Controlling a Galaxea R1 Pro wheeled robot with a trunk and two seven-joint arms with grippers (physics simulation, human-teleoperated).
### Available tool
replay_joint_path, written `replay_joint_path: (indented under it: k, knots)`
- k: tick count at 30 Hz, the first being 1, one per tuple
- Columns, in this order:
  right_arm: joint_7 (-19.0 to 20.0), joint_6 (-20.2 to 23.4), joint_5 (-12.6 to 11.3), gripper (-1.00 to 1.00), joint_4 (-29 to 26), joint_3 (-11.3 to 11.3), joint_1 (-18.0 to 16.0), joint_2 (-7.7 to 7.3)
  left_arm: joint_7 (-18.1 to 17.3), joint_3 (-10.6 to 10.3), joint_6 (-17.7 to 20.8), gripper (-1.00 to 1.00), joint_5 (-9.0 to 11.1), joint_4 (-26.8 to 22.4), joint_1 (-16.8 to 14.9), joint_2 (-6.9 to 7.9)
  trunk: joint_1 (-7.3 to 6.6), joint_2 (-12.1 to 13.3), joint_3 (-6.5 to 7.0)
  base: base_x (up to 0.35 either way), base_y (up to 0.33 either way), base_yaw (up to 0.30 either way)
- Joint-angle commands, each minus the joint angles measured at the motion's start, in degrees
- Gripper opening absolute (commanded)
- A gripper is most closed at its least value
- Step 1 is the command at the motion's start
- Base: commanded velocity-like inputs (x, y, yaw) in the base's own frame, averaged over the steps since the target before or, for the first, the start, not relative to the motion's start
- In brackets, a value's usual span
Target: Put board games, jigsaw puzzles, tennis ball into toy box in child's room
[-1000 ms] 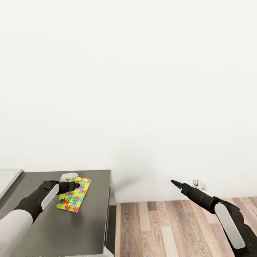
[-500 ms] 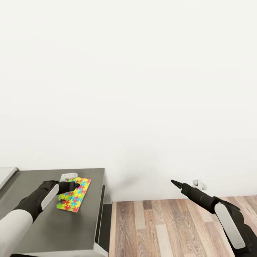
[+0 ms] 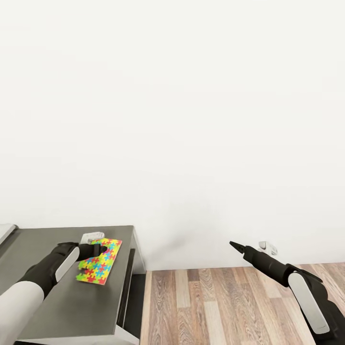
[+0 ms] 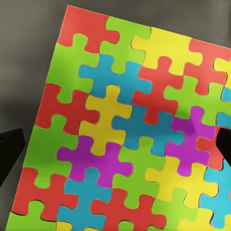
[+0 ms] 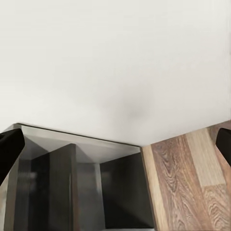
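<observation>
Gripping the jigsaw puzzle [image 3: 99,262] at its edge, the left claw [image 3: 96,250] carries it flat above the grey tabletop [image 3: 57,306], likely bound for a toy box that's out of frame. Further right, the right claw [image 3: 235,246] hangs empty over the wooden floor [image 3: 230,306], tips spread apart.

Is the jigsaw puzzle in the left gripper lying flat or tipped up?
Roughly flat: the jigsaw puzzle faces up above the grey table, its far end at the left gripper. Whether it touches the tabletop, cannot tell.
</observation>
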Motion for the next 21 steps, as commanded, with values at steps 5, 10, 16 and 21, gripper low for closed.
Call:
replay_joint_path:
  k: [5,10,16,21]
  knots:
    - [0.21,0.33,0.06,1.0,-0.1,-0.11,-0.04,0.04,-0.26,-0.35,0.15,1.0,0.96,1.43,0.04,0.03,0.03,-0.05,-0.09,0.0,-0.004,0.0]
    - [0.21,0.33,0.06,1.0,-0.05,-0.09,-0.04,0.13,-0.26,-0.37,0.15,1.0,0.96,1.43,0.04,0.03,0.03,-0.05,-0.09,0.0,0.0,0.0]
    - [0.21,0.33,0.06,1.0,-0.03,-0.08,-0.04,0.16,-0.26,-0.41,0.15,1.0,0.96,1.43,0.04,0.01,0.03,-0.05,-0.09,0.0,-0.107,0.0]
    - [0.21,0.33,0.06,1.0,-0.03,-0.07,-0.04,0.17,-0.26,-0.36,0.15,1.0,0.96,1.43,0.04,0.02,0.03,-0.05,-0.09,0.0,-0.134,0.0]
